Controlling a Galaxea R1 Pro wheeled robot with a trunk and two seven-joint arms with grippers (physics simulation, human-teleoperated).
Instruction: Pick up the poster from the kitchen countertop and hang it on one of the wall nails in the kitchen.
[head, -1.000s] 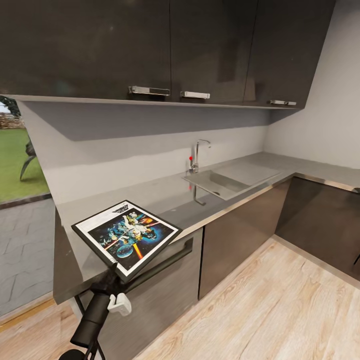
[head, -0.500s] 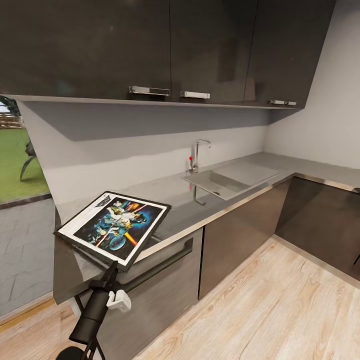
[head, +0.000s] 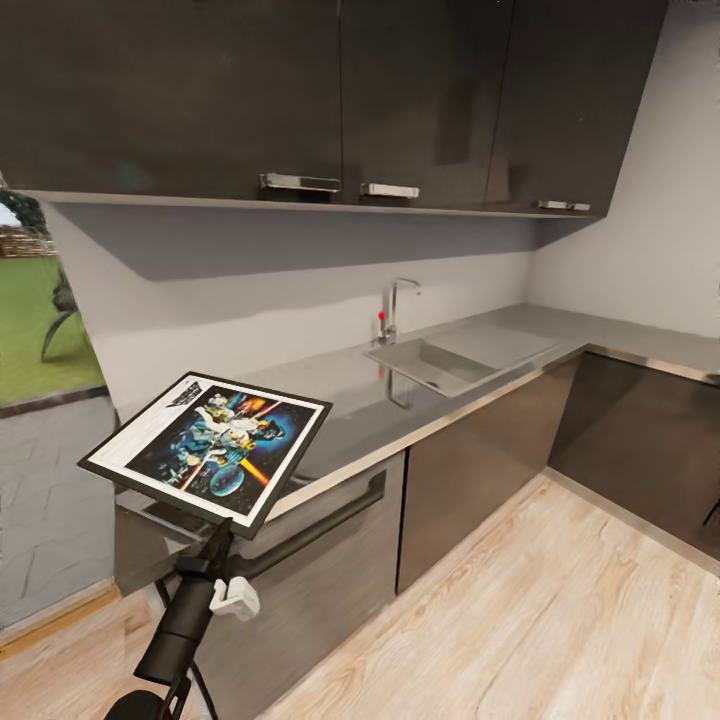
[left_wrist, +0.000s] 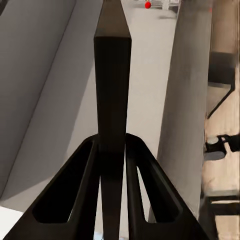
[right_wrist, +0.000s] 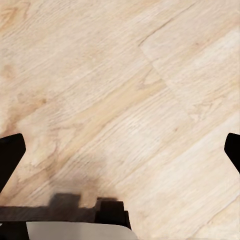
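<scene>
gripping the near corner of the poster (head: 206, 449), the left gripper (head: 222, 534) has its two black fingers (left_wrist: 82, 182) clamped flat on the frame edge, which the left wrist view shows running straight up between them. the poster is off the kitchen countertop (head: 400, 405), held in the air above the worktop's left end and tilted, its far edge higher, colourful art facing up with a white border and black frame around it. behind it the grey metal worktop runs back to the inset sink (head: 440, 362) and chrome tap (head: 394, 305), with dark wall cabinets (head: 300, 90) overhead and dark base cabinets (head: 470, 470) below. pale wooden floor (head: 560, 620) spreads to the right. the right gripper (right_wrist: 120, 150) hangs over that floor, its black fingertips (right_wrist: 10, 155) spread wide at either edge of the right wrist view, nothing between them.
</scene>
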